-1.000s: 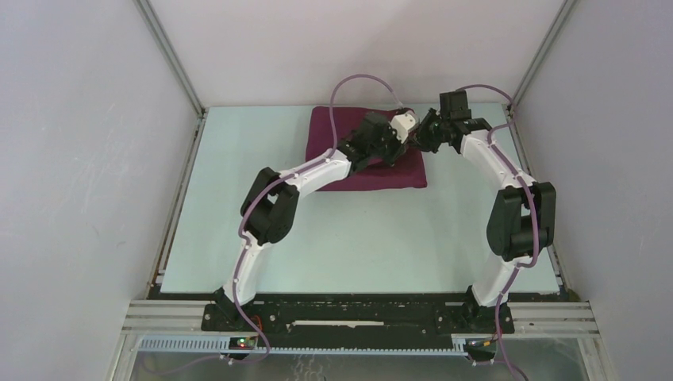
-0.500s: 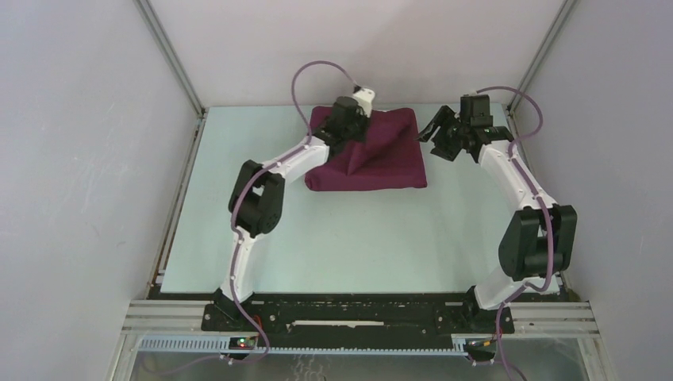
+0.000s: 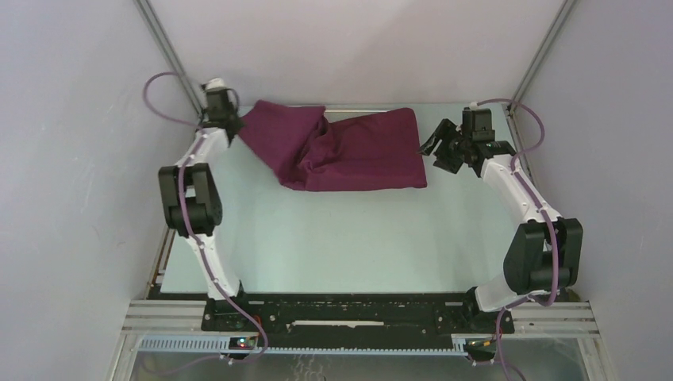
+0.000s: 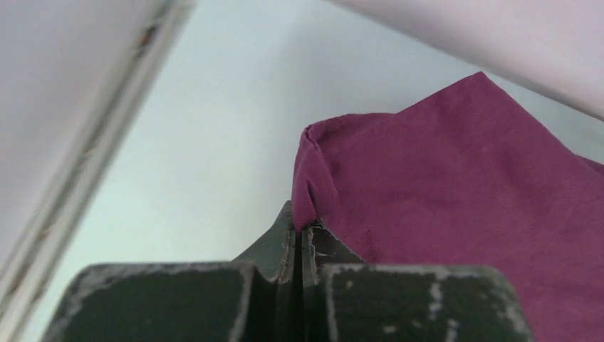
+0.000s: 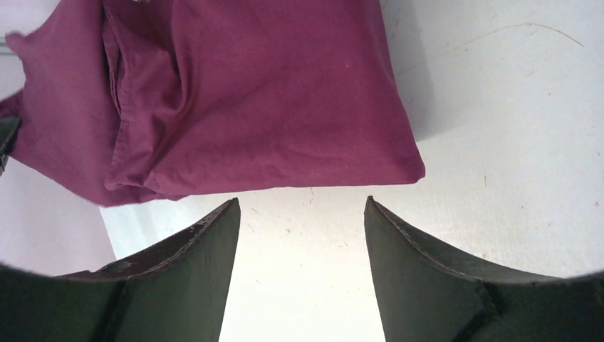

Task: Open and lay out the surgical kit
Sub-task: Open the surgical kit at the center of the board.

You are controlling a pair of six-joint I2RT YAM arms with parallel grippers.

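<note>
Top view: the maroon cloth wrap (image 3: 357, 151) lies at the far middle of the pale green table (image 3: 341, 230), a bulky rectangular bundle with its long side running left to right. One flap of it is lifted off the bundle's left end and stretches up toward the far-left corner of the enclosure, where it ends at the left gripper (image 3: 232, 123). Folds gather where the flap meets the bundle.

Left arm: reaches far back and left, its wrist close to the aluminium corner post (image 3: 171, 59). In the left wrist view the left gripper (image 4: 300, 239) has both fingers pressed together, and a corner of the cloth wrap (image 4: 463, 192) is pinched between their tips. The cloth rises out of the grip in a small crumpled peak and then spreads away to the right. Bare table (image 4: 199, 128) shows to the left of it.

Right arm: bent over the right side of the table. The right gripper (image 3: 438, 152) is just beside the bundle's right short edge. In the right wrist view the right gripper (image 5: 299, 235) has its fingers spread wide apart, with only bare table (image 5: 498, 107) between them. The near right corner of the cloth wrap (image 5: 263, 107) lies just beyond the fingertips and is not in the grip.
</note>
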